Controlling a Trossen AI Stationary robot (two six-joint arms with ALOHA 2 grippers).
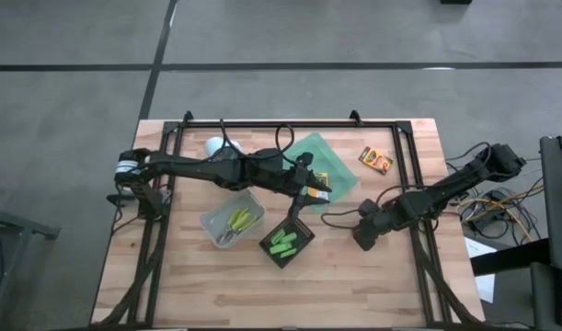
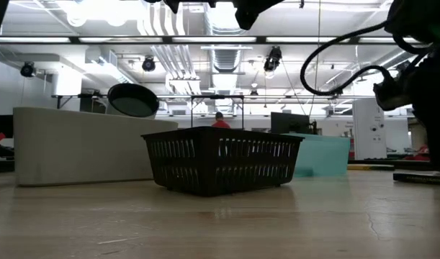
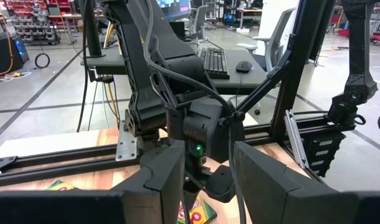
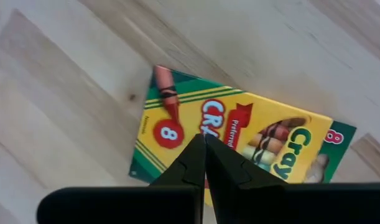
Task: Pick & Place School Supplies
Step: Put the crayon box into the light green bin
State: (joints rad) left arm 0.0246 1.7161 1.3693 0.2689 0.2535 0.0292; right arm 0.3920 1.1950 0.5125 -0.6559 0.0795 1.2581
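- Above the green tray (image 1: 338,161), left pincer (image 1: 315,189) grasping a crayon box (image 1: 319,181), apparently for placing.
- Right pincer (image 1: 362,241) clenched empty over another crayon box (image 4: 239,146) on the worktop (image 1: 372,285).

Yellow-and-green crayon box (image 4: 239,146) with red lettering; bright green markers (image 1: 283,243) in black basket (image 1: 300,246); translucent green tray (image 1: 340,165)

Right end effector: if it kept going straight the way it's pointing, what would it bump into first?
Most likely the crayon box. The right end effector, its fingers shut together, aims straight at the box lying flat on the wooden table. How far off it is can't be told.
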